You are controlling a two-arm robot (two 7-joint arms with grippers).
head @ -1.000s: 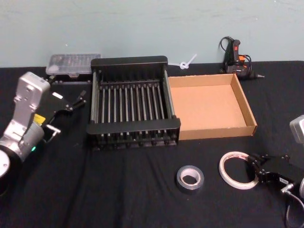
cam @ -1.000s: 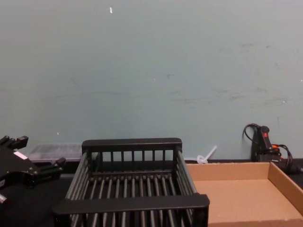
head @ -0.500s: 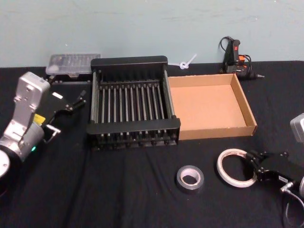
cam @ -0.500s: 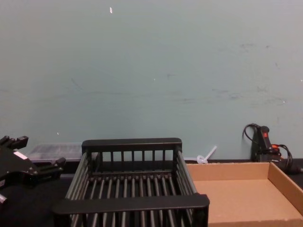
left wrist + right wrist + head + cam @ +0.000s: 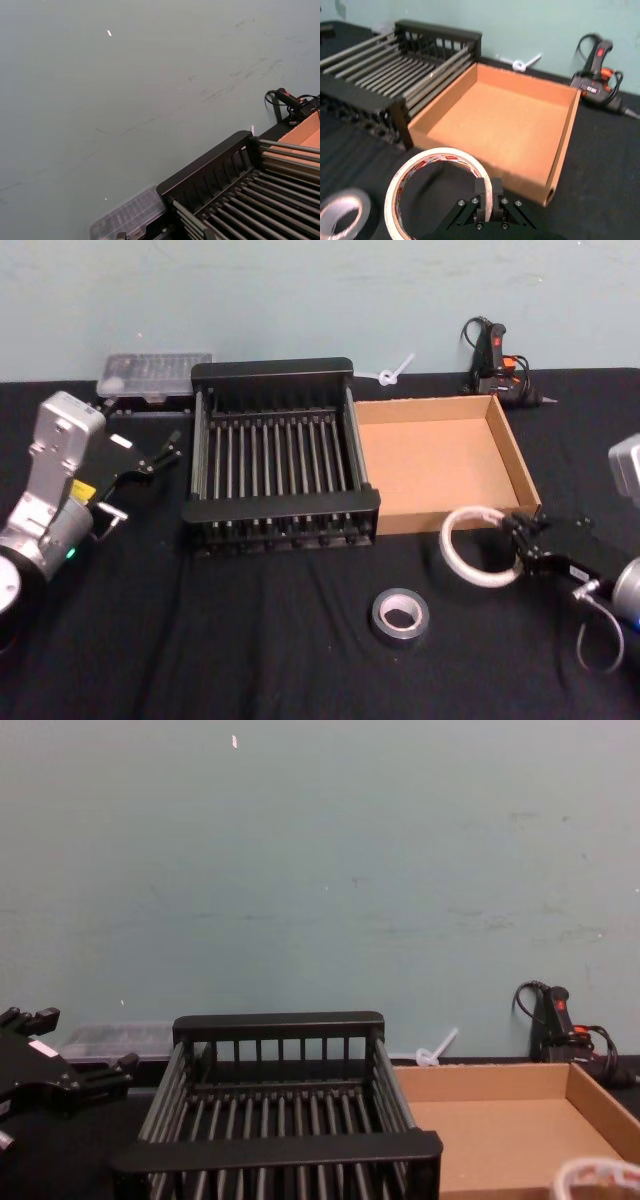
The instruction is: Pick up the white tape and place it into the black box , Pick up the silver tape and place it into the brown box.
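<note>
The right gripper (image 5: pixel 520 540) is clamped on the rim of the white tape (image 5: pixel 473 546), holding the roll off the black table (image 5: pixel 250 640) with its open ring tilted toward the camera. In the right wrist view the fingers (image 5: pixel 487 192) pinch the roll's edge (image 5: pixel 436 187), one inside the ring and one outside. The brown box (image 5: pixel 440 460) lies just beyond the gripper, its near wall close behind the held roll. The black box (image 5: pixel 275 465) sits beyond and to the gripper's left, touching the brown box's side. The silver tape (image 5: pixel 400 614) lies flat on the table, to the left of the gripper and nearer the robot. The left gripper (image 5: pixel 150 455) hangs beside the black box's left wall, well apart from both rolls, with its fingers spread
</note>
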